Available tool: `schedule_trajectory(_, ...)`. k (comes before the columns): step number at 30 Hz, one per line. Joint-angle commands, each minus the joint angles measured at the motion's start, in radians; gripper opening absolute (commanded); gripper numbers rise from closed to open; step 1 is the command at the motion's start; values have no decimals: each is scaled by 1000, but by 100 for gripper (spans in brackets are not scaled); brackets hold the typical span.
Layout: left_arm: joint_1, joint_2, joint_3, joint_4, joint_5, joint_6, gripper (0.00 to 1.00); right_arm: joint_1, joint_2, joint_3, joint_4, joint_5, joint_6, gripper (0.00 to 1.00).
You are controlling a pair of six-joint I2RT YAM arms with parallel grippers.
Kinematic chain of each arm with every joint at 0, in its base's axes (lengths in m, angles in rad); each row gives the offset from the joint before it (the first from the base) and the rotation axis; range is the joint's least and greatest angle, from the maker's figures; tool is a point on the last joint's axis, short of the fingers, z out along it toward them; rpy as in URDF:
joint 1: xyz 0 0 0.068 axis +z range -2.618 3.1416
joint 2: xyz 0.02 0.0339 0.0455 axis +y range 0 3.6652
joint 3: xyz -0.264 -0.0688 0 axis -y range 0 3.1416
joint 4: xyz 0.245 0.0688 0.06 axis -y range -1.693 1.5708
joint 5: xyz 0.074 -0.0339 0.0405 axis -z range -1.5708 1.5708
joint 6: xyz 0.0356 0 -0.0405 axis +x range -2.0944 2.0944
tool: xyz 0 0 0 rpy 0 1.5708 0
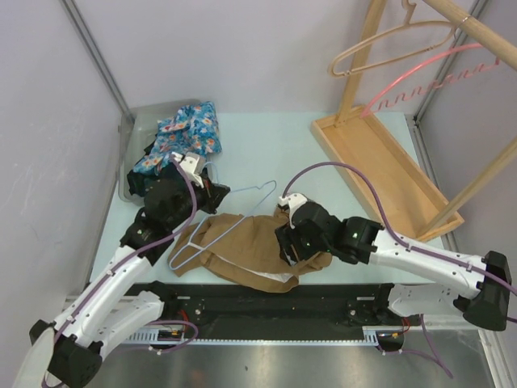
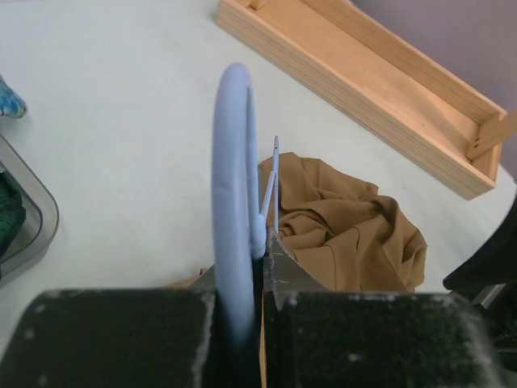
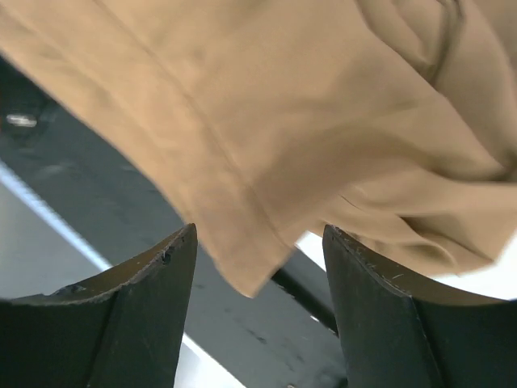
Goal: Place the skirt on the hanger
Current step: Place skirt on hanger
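Observation:
The brown skirt point(image 1: 242, 246) lies crumpled on the table near the front edge, and shows in the left wrist view point(image 2: 347, 226) and the right wrist view point(image 3: 307, 121). A pale blue wire hanger point(image 1: 242, 206) is held up above the skirt, its hook pointing to the back left. My left gripper point(image 1: 210, 194) is shut on the hanger's wire point(image 2: 234, 186), seen between the jaws point(image 2: 262, 267). My right gripper point(image 1: 289, 242) is open over the skirt's right end. The skirt's hem hangs between its spread fingers point(image 3: 258, 267) without being pinched.
A wooden rack base point(image 1: 380, 162) stands at the back right, with a beige hanger point(image 1: 388, 44) and a pink hanger point(image 1: 420, 81) on its rod. A grey bin point(image 1: 129, 174) with floral blue clothing point(image 1: 190, 133) sits at the back left. A black strip point(image 1: 266, 299) runs along the near edge.

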Motion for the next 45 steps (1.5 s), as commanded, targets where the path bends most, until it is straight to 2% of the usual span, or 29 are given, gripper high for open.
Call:
schedule_trajectory(1, 1, 29, 47, 28, -43, -14, 0, 72, 10, 21, -89, 199, 27, 68)
schedule_trajectory(5, 3, 48, 50, 39, -37, -16, 0, 166, 55, 21, -132, 220, 19, 71)
schedule_trajectory(11, 3, 55, 40, 46, -33, -20, 0, 237, 78, 21, -157, 231, 39, 74)
schedule_trajectory(16, 1, 52, 34, 45, -33, -22, 0, 263, 144, 15, -194, 298, 62, 71)
schedule_trajectory(19, 1, 42, 34, 37, -36, -17, 0, 257, 184, 4, -192, 344, 100, 54)
schedule_trajectory(20, 1, 34, 34, 28, -37, -16, 0, 255, 185, 2, -197, 363, 117, 36)
schedule_trajectory(22, 3, 29, 34, 19, -40, -8, 0, 242, 176, 4, -212, 410, 146, 17)
schedule_trajectory(23, 3, 25, 34, 11, -39, -5, 0, 232, 167, 4, -216, 420, 174, 3)
schedule_trajectory(25, 1, 20, 32, 5, -39, 1, 0, 217, 141, 5, -232, 459, 202, 0)
schedule_trajectory(29, 1, 16, 34, -3, -28, 6, 0, 116, 67, 12, -227, 460, 200, 0)
schedule_trajectory(35, 1, 0, 67, 9, -42, 10, 0, -116, 61, 19, -47, 310, 104, 0)
schedule_trajectory(40, 1, -1, 83, 108, -69, -33, 0, -260, 164, 64, 121, 199, 15, 0)
schedule_trajectory(42, 1, 26, 92, 183, -83, -43, 0, -318, 204, 94, 170, 138, 1, 0)
schedule_trajectory(43, 1, 95, 137, 238, -60, -34, 0, -366, 292, 163, 202, 86, -30, 0)
schedule_trajectory(45, 1, 137, 153, 281, -36, -22, 0, -415, 358, 203, 211, 47, -50, 0)
